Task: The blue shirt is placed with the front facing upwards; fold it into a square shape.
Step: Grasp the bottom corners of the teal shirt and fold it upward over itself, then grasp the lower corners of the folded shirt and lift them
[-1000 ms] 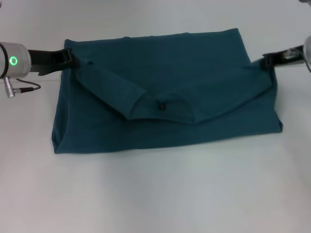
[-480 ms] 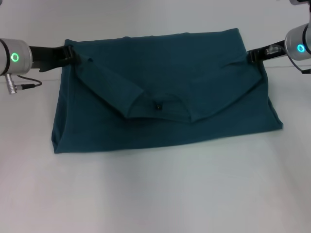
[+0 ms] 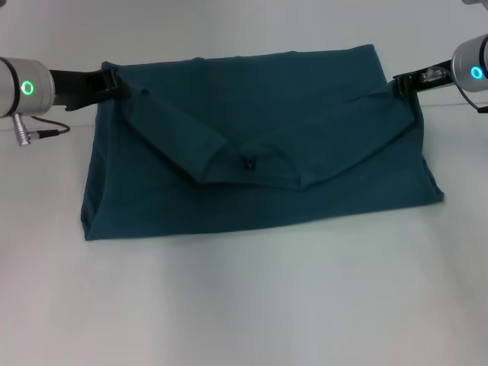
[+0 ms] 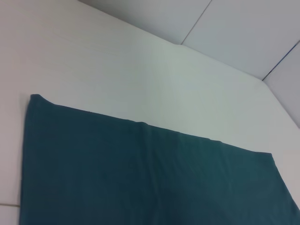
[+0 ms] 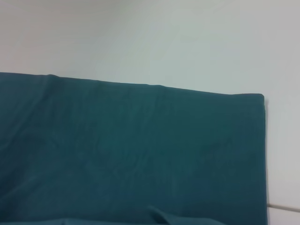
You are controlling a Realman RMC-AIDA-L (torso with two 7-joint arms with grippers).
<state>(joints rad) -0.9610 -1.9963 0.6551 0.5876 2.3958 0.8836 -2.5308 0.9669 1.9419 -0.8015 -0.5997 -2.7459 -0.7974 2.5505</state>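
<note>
The blue shirt (image 3: 259, 114) lies on the white table, folded over, plain teal side up. Its upper part is turned down toward me in a V-shaped flap, with the neckline and small dark label (image 3: 249, 163) at the tip. My left gripper (image 3: 111, 82) is at the shirt's far left corner, shut on the flap's end. On the far right, my right gripper (image 3: 401, 85) is shut on the other end of the flap, where the cloth peaks up toward it. Both wrist views show flat teal cloth (image 4: 140, 178) (image 5: 131, 154) and bare table.
The white table (image 3: 244, 305) stretches on all sides of the shirt. A grey connector and cable (image 3: 30, 135) hang from my left arm, just left of the cloth. In the left wrist view, wall panels (image 4: 243, 33) stand behind the table.
The right gripper moved inward and slightly up, drawing the flap's right end with it. The left gripper rose a little along the shirt's left corner.
</note>
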